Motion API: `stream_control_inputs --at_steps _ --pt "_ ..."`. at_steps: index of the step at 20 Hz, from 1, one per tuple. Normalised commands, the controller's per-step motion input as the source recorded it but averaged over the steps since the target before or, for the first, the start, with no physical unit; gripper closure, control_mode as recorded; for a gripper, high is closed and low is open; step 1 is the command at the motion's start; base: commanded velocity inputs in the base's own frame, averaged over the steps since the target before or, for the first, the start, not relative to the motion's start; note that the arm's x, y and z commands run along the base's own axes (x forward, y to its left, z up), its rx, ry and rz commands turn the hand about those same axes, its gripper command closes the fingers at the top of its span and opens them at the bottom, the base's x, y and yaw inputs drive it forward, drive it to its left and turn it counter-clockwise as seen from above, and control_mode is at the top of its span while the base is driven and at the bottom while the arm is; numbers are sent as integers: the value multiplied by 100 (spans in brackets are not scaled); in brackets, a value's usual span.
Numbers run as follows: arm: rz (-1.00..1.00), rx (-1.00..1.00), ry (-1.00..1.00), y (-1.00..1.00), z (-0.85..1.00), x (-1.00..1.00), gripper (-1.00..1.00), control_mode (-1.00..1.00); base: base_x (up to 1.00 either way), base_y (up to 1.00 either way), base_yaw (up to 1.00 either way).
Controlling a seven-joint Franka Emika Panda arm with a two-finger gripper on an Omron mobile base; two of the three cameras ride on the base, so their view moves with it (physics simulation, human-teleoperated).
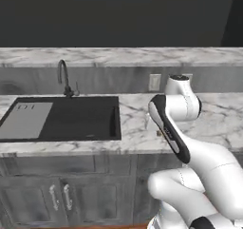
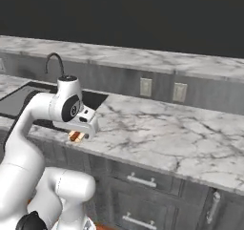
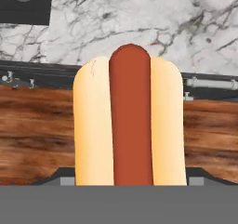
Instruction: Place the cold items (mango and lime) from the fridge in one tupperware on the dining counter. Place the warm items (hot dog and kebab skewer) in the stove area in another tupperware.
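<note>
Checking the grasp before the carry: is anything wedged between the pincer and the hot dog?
Nothing visible. In the hand view the tan-bunned hot dog with its red sausage sits right at the pincer, above the white grey-veined marble counter edge, apparently gripped.

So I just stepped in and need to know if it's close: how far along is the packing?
Nothing looks packed yet. In hand: the hot dog sits between the gripper's jaws, held above the marble counter's front edge beside the sink. Left: it must go into a tupperware, then everything else.
</note>
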Motion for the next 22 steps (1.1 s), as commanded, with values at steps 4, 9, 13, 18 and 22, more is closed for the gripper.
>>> stream_control_inputs --at_steps 4,9,13,18,22 --pt "0 0 0 0 0 0 100 100 2 83 84" --pt "0 0 0 0 0 0 100 100 7 70 86" --pt "0 0 0 0 0 0 100 100 4 45 92" --pt "0 0 0 0 0 0 100 100 0 3 90" --pt "0 0 0 0 0 0 100 100 0 4 86"
